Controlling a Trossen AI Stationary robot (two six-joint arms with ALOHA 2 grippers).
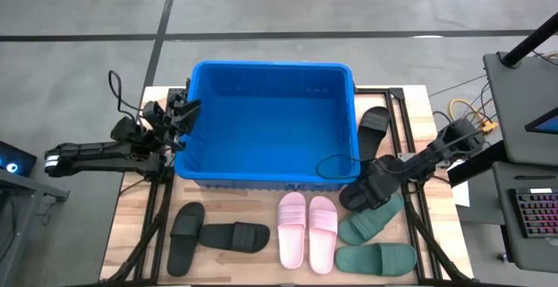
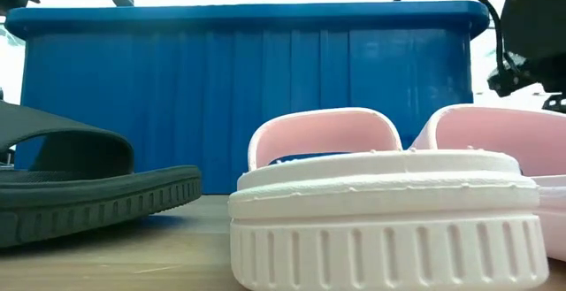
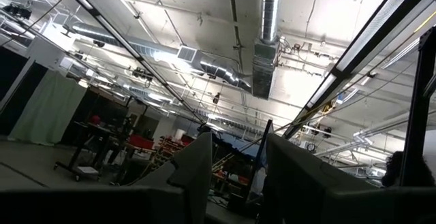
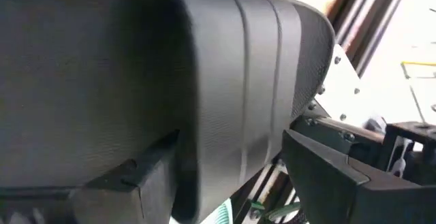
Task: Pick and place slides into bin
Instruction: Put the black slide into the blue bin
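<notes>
We start with the bin (image 1: 266, 121), which sits empty at the middle of the table's far half, so every slide has yet to go in. In the high view we count 7 on the wood: 2 black ones (image 1: 209, 235) at the front left, the pink pair (image 1: 306, 230) front centre, 2 green ones (image 1: 377, 242) front right, and 1 black slide (image 1: 374, 126) lying beside the bin's right wall. Another black slide (image 1: 359, 196) lies under the right gripper (image 1: 370, 189), just off the bin's front right corner; its wrist view is filled with dark grooved strap, and the jaws stand wide around or against it — we cannot tell whether it is truly held. The risk we see: a wide, loose hold on a flat, floppy slide could let it pivot and drop on the lift, or its toe could catch the thick rim (the wall is tall). A dangling cable (image 1: 336, 167) near that corner might snag too. The left gripper (image 1: 185, 117) waits at the bin's left rim, partly parted and holding nothing — it could crowd a careless swing.
</notes>
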